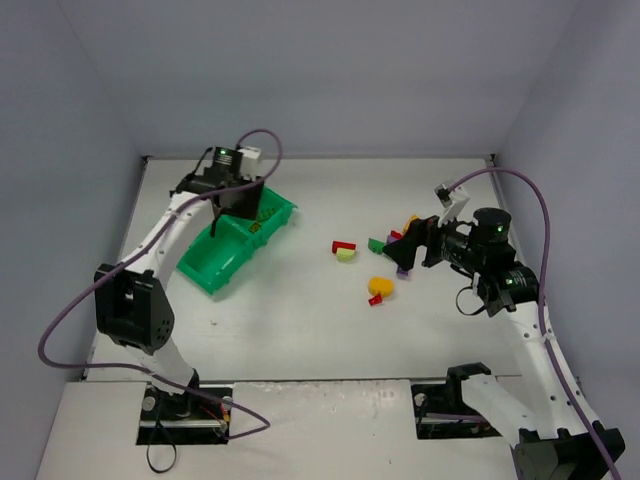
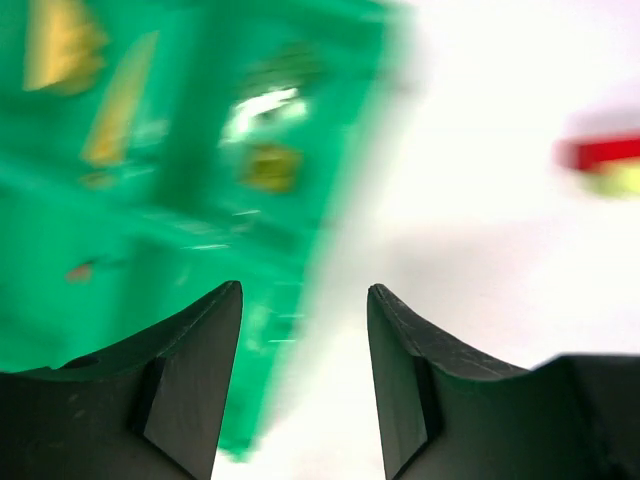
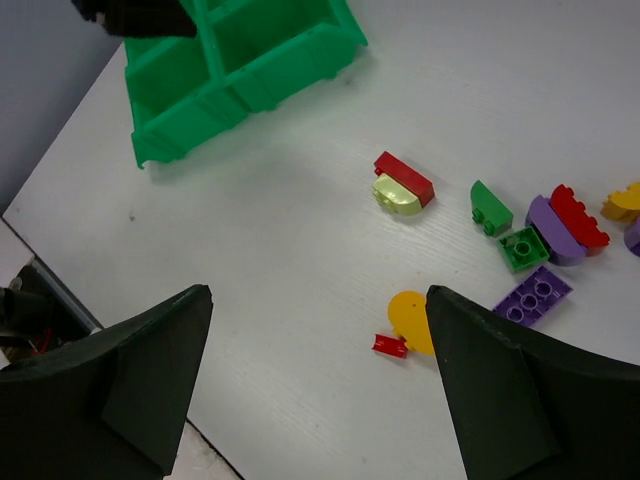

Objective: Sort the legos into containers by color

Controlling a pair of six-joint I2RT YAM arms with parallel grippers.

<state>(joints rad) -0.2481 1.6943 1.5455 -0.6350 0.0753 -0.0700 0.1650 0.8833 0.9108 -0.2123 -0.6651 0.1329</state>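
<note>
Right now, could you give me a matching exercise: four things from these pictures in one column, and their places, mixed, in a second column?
Things:
1. left gripper
2. right gripper
3. lime brick
4. small red piece

Places:
A. touching the long red brick
B. in the air, at the green tray
C. beside the yellow round piece
D. in the air, near the purple plate

Pairs: 1-B, 2-D, 3-A, 4-C.
</note>
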